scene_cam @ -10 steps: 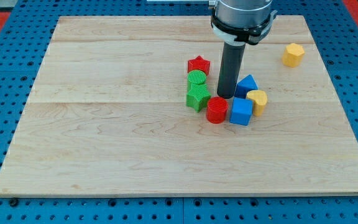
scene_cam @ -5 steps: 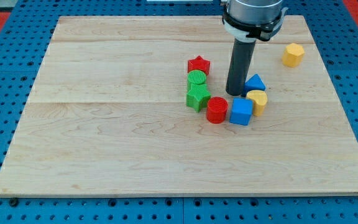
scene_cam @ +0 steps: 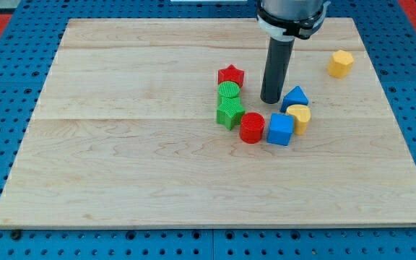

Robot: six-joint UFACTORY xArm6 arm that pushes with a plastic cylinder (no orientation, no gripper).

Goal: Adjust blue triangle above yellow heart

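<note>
- my tip (scene_cam: 270, 101) is parked just left of the blue triangle (scene_cam: 294, 97), prob touching; nothing's gripped, it's a bare rod
- blue triangle is sat right above the yellow heart (scene_cam: 299, 116)
- risk imo: if it's shoved too hard, the heart or blue cube (scene_cam: 280, 129) gets knocked

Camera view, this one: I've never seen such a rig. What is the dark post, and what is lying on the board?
The dark post is the end of a robot arm. It has no hand, so it holds nothing; its lower end, my tip, slides on the wooden board and pushes blocks. There is a single camera, looking down at the board from the front. The tip stands just to the view's left of the blue triangle, which sits directly above the yellow heart. Beside the heart are a blue cube and a red cylinder. Further left stand a green star, a green cylinder and a red star. A yellow block lies apart at the top right.
</note>
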